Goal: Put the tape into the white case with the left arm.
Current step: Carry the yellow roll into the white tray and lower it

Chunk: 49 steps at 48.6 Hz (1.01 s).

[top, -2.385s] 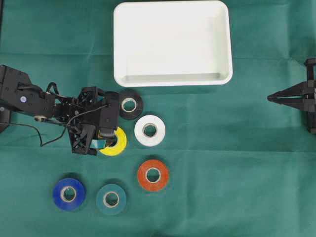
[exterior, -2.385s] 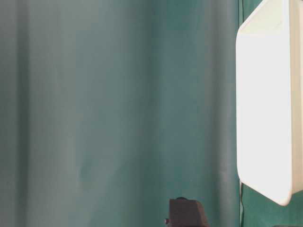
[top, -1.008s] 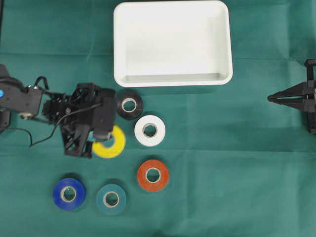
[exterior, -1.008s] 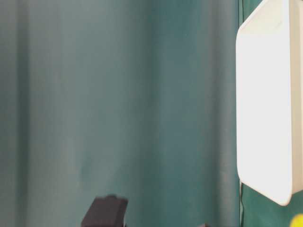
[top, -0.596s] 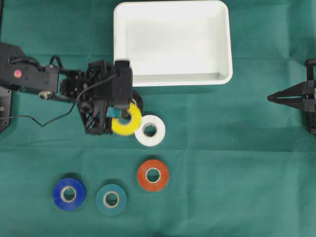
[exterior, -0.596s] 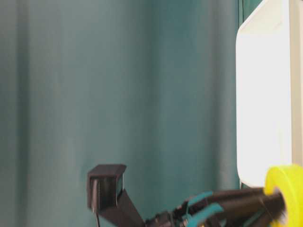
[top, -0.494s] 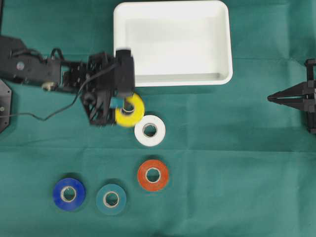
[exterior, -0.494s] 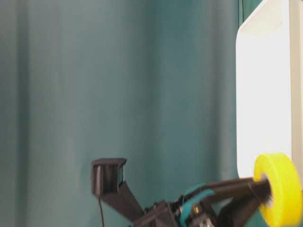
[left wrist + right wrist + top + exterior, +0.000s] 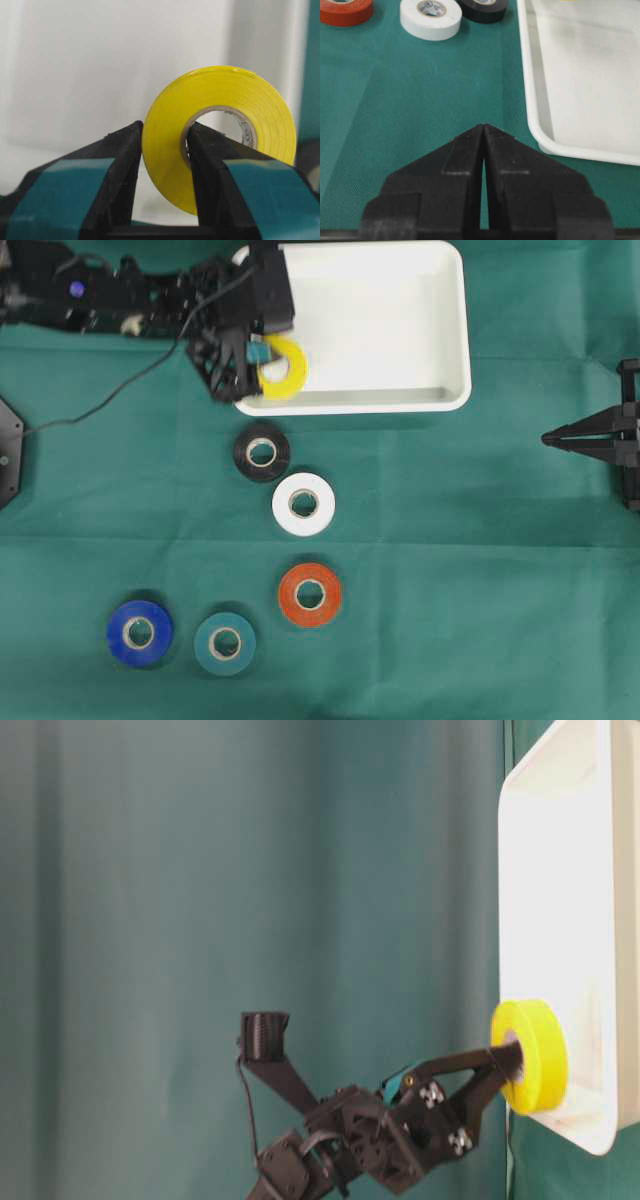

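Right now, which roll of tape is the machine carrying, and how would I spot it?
Find the white case at the top of the overhead view. At its lower left corner the left gripper pinches the yellow tape, the only yellow roll and the only one off the green cloth.

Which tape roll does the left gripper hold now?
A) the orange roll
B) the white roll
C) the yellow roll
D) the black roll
C: the left gripper pinches the yellow roll by its wall, one finger outside and one through the core.
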Each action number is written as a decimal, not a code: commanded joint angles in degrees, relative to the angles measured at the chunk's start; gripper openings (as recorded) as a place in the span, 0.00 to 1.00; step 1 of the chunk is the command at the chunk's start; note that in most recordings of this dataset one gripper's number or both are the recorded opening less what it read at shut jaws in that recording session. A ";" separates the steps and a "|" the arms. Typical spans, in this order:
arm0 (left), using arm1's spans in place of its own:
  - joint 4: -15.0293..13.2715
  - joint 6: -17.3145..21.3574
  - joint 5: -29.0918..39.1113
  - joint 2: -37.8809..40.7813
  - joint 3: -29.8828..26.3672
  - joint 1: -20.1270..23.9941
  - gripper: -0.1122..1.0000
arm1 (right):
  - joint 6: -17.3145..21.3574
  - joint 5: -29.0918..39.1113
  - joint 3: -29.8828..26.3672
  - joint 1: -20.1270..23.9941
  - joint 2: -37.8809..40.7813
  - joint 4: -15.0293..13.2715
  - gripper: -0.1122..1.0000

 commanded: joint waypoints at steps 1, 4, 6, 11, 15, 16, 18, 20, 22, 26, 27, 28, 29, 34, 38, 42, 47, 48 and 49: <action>0.00 1.32 -0.62 0.62 -2.72 2.37 0.33 | 0.09 -0.53 -0.62 -0.09 0.35 -0.09 0.02; 0.00 2.55 -0.62 1.85 -3.78 3.96 0.33 | 0.09 -0.53 -0.62 -0.09 0.35 -0.09 0.02; 0.00 3.52 -0.62 2.72 -4.57 5.19 0.33 | 0.09 -0.53 -0.53 -0.09 0.35 -0.09 0.02; 0.09 5.36 -0.70 4.31 -5.89 7.12 0.33 | 0.09 -0.53 -0.53 -0.09 0.35 -0.09 0.02; 0.00 6.42 -0.70 5.10 -6.68 8.53 0.33 | 0.09 -0.62 -0.53 -0.09 0.35 -0.09 0.02; 0.00 6.68 -0.70 5.27 -6.86 8.88 0.33 | 0.09 -0.53 -0.53 -0.09 0.35 -0.09 0.02; 0.00 7.21 -0.70 5.45 -7.03 9.58 0.33 | 0.09 -0.53 -0.44 -0.09 0.35 -0.09 0.02; 0.00 7.56 -0.70 5.63 -7.03 10.11 0.33 | 0.09 -0.53 -0.53 -0.09 0.35 -0.09 0.02; 0.00 7.91 -0.62 5.71 -7.03 10.46 0.33 | 0.09 -0.53 -0.44 -0.09 0.35 -0.09 0.02; 0.00 8.17 -0.62 5.71 -6.94 10.72 0.33 | 0.09 -0.62 -0.44 -0.09 0.35 -0.18 0.02; 0.00 8.17 -0.62 5.71 -6.94 10.72 0.33 | 0.09 -0.62 -0.53 -0.09 0.35 -0.18 0.02; 0.00 8.17 -0.70 5.71 -6.94 10.72 0.33 | 0.09 -0.53 -0.44 -0.09 0.35 -0.18 0.02; 0.09 8.17 -0.62 5.71 -6.86 10.63 0.33 | 0.09 -0.62 -0.53 -0.09 0.35 -0.18 0.02; 0.00 8.09 -0.62 5.71 -6.59 10.63 0.33 | 0.09 -0.53 -0.53 -0.09 0.35 -0.35 0.02; 0.00 8.00 -0.62 5.71 -6.50 10.55 0.33 | 0.09 -0.62 -0.44 -0.09 0.35 -0.35 0.02; 0.00 8.00 -0.62 5.71 -6.50 10.63 0.34 | 0.09 -0.62 -0.44 -0.09 0.35 -0.35 0.02; 0.00 8.26 -0.62 5.71 -6.24 10.55 0.50 | 0.09 -0.62 -0.44 -0.09 0.35 -0.35 0.02; 0.00 8.35 -0.62 5.71 -6.24 10.63 0.55 | 0.09 -0.62 -0.44 -0.09 0.35 -0.35 0.02; 0.00 8.35 -0.70 5.63 -6.24 10.63 0.60 | 0.09 -0.62 -0.44 -0.09 0.35 -0.35 0.02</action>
